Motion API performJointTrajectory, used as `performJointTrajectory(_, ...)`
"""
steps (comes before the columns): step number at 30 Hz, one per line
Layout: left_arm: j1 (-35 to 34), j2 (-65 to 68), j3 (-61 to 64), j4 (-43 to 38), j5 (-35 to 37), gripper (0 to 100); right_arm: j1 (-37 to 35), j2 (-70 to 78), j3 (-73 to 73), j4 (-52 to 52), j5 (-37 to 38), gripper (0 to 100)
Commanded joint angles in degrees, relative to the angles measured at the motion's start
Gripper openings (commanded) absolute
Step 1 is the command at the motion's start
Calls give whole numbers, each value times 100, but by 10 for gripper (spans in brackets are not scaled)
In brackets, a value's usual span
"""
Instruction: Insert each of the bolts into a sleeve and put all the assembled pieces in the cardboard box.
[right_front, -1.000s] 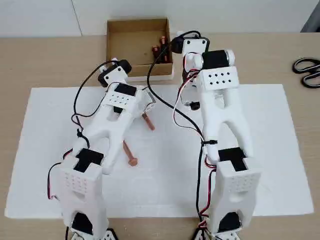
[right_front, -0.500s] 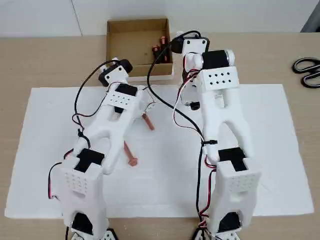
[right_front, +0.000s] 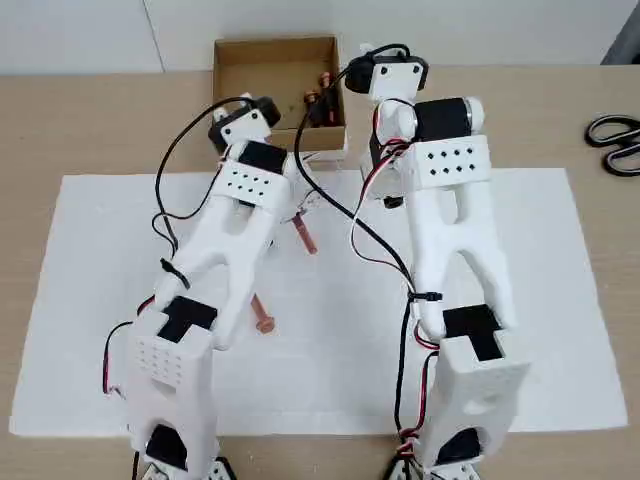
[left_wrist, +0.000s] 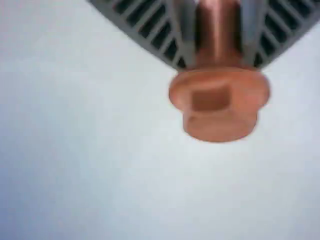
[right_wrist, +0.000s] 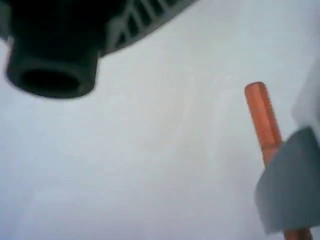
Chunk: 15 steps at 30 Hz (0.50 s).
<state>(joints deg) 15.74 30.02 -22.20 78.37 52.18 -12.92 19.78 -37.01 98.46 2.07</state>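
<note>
Copper-coloured, the bolt (left_wrist: 217, 102) hangs pinched by its shank in the left gripper (left_wrist: 218, 25), whose ribbed jaws are narrowed tight around it. Its flanged head sticks out below the fingertips, clear of the white foam mat (right_front: 520, 300). Just beside it, the black sleeve (right_wrist: 50, 67) sits clamped in the right gripper (right_wrist: 55, 45), open bore showing, also lifted off the mat. In the right wrist view the bolt's threaded end lies near the sleeve but not yet lined up with its mouth.

The step in hand looks like mating these two parts, and it has plenty of ways to fail. If the shank meets the sleeve's rim off-axis, the bolt could pivot in the jaws or be pushed out, since only a narrow strip of smooth metal is held. A tilted sleeve would jam the thread partway. The black cables draped between the arms could also snag as the wrists close in.

A second bolt (right_front: 262, 314) lies loose on the mat beside the left arm, near enough for a swing to knock it. The cardboard box (right_front: 228, 75) stands beyond the mat with assembled pieces (right_front: 318, 98) in its corner. Scissors (right_front: 612, 132) lie well apart on the table (right_front: 100, 120).
</note>
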Motion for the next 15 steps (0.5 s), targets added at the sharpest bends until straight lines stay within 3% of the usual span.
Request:
performJointTrajectory(1, 35, -79, -637, 492, -220, 6, 75, -418, -44, 40, 26, 3)
performJointTrajectory(10, 35, -70, -1604, 1415, -862, 6, 268, -418, -44, 40, 18, 3)
performJointTrajectory(15, 9, -70, -2158, 1925, -1670, 6, 277, -418, -44, 48, 18, 3)
